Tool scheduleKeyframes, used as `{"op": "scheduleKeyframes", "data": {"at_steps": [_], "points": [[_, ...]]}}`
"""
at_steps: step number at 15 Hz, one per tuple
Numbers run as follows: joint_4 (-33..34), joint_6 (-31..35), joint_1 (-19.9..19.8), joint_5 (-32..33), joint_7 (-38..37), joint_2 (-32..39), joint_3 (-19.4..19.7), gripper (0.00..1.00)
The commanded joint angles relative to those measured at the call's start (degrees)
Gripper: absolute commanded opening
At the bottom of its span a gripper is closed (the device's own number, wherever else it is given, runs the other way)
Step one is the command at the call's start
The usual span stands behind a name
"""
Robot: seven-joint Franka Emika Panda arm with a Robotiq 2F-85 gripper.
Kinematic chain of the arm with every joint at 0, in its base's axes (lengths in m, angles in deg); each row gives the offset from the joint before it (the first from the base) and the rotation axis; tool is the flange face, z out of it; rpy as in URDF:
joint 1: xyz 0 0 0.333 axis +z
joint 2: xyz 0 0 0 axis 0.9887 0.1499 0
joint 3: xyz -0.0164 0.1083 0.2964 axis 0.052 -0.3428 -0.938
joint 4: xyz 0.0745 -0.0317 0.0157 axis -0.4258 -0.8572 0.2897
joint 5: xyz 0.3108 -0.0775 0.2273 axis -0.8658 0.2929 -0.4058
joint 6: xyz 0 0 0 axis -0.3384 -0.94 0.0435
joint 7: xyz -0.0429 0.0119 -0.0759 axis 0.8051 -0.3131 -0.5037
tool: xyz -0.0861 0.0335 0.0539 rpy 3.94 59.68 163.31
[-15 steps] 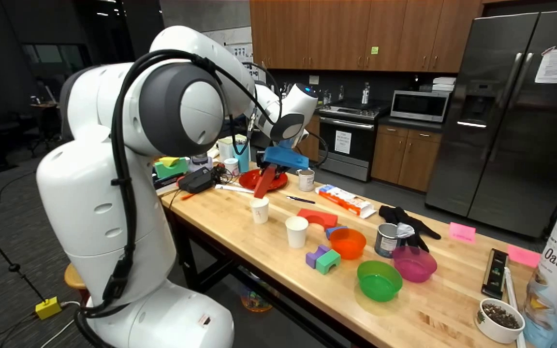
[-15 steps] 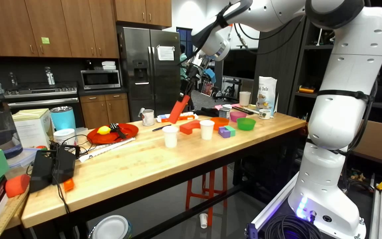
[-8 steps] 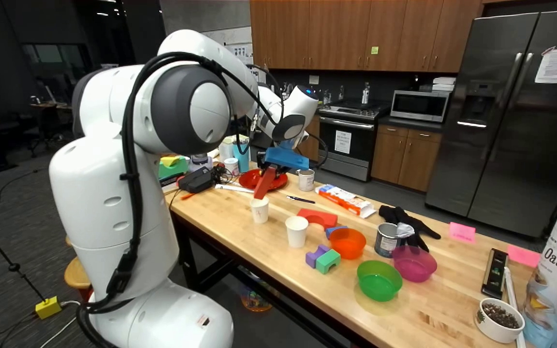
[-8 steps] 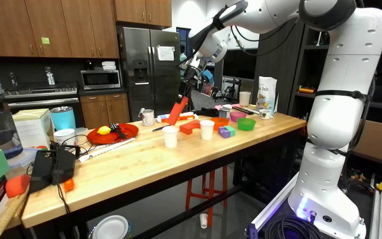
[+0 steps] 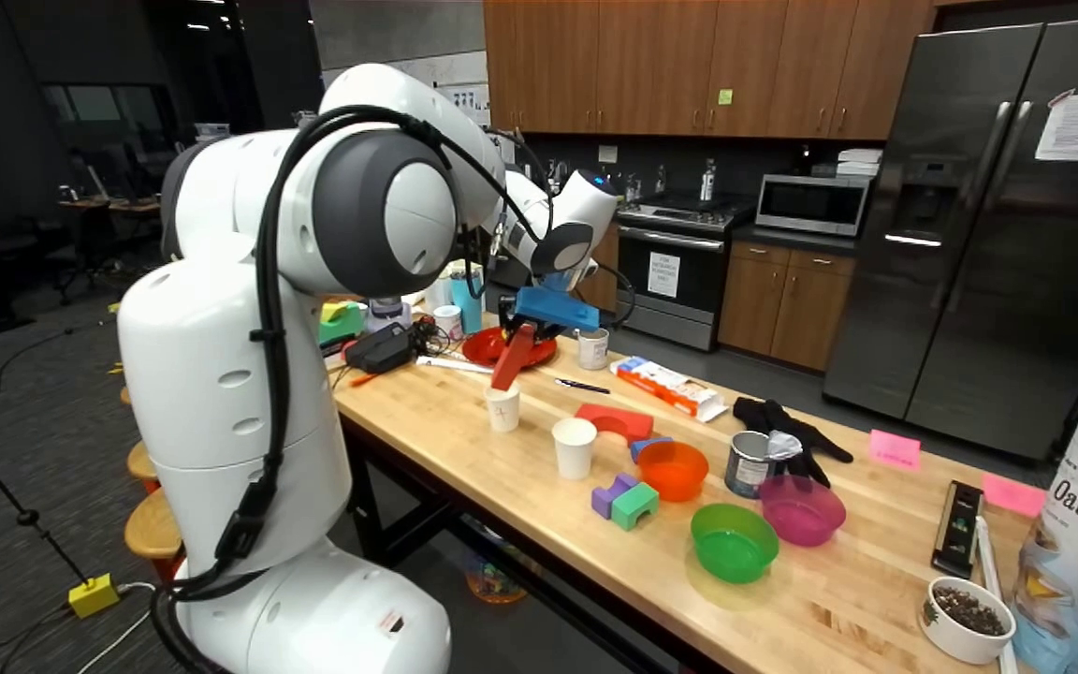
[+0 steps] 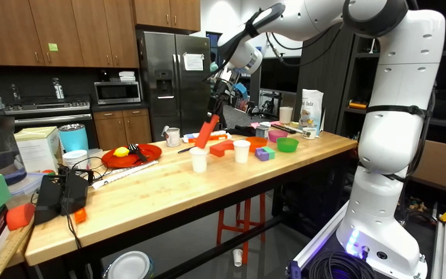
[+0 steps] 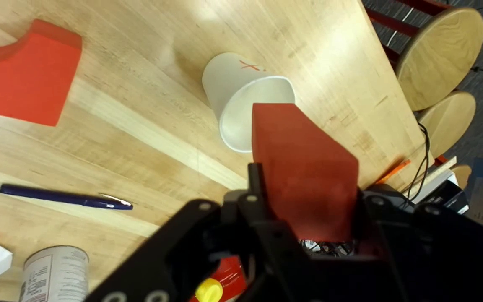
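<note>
Fingers point(image 7: 257, 184) grip a tilted red block point(image 7: 304, 172), its lower end at the mouth of a white cup point(image 7: 239, 105); centring it before any lowering should spare the rim.

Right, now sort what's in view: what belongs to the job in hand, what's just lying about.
In the job, apparently:
red block, held tilted
white cup at the red block's lower end
gripper, shut on the red block

Probably just lying about:
red arch block
pen
orange bowl
green bowl
black glove
red plate
</note>
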Motion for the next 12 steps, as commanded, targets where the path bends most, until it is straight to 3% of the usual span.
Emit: {"op": "scheduleKeyframes", "data": {"at_steps": [1, 12], "points": [[2.6, -2.5, -1.5, 2.8, -2.6, 1.5, -1.2, 0.16], [4.9, -4.1, -1.7, 6.5, -4.8, 3.1, -2.5, 0.16]]}}
